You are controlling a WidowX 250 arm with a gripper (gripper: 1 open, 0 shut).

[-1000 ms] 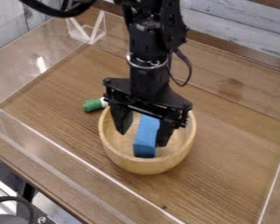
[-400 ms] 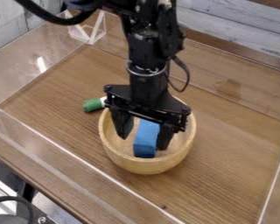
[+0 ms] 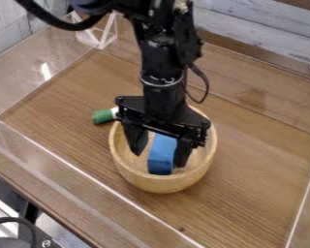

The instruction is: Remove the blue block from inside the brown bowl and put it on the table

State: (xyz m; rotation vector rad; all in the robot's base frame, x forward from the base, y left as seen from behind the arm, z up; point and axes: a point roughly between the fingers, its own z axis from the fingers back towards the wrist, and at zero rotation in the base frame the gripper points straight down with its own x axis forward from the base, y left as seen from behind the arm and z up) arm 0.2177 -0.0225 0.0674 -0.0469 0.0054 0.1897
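The blue block (image 3: 162, 152) lies inside the brown bowl (image 3: 197, 175), leaning lengthwise against the bowl's inner wall. My gripper (image 3: 161, 145) points straight down into the bowl, open, with one black finger on each side of the block. Whether the fingers touch the block I cannot tell. The bowl rests on the table (image 3: 67, 97) near its front middle.
A green-capped marker (image 3: 104, 116) lies on the wood just left of the bowl, partly behind the gripper. Low clear acrylic walls (image 3: 28, 174) ring the tabletop. A clear stand (image 3: 98, 34) sits at the back left.
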